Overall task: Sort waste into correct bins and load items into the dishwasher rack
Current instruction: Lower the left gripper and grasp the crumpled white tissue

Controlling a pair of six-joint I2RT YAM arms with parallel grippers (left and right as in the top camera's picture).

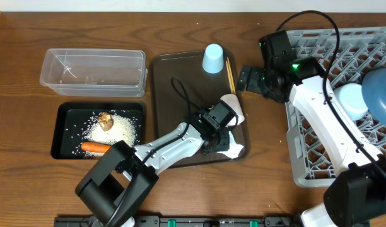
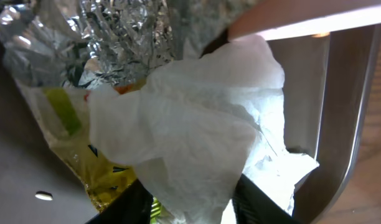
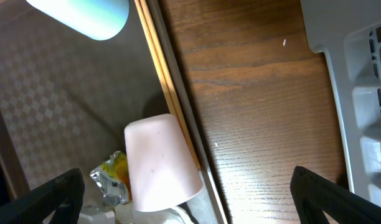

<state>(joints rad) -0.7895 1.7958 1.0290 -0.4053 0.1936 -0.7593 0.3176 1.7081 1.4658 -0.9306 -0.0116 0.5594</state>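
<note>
Your left gripper (image 1: 223,137): fingers (image 2: 259,202) straddle the napkin (image 2: 197,124) at the tray's (image 1: 164,101) near-right corner, touching it; can't tell if clamped. Right gripper (image 1: 246,79) wide open, empty, over tabletop (image 1: 262,126) beside rack (image 1: 319,164).

A lab test bench: my two white-and-black robot arms (image 1: 174,144) on a brown wooden table (image 1: 180,25), grey lattice crate (image 1: 369,52) at three o'clock.

napkin (image 2: 197,130): crumpled matt paper | wrapper (image 2: 122,25): crinkled glossy foil | table (image 3: 253,93): smooth grained wood | rack (image 3: 358,74): matt plastic
</note>
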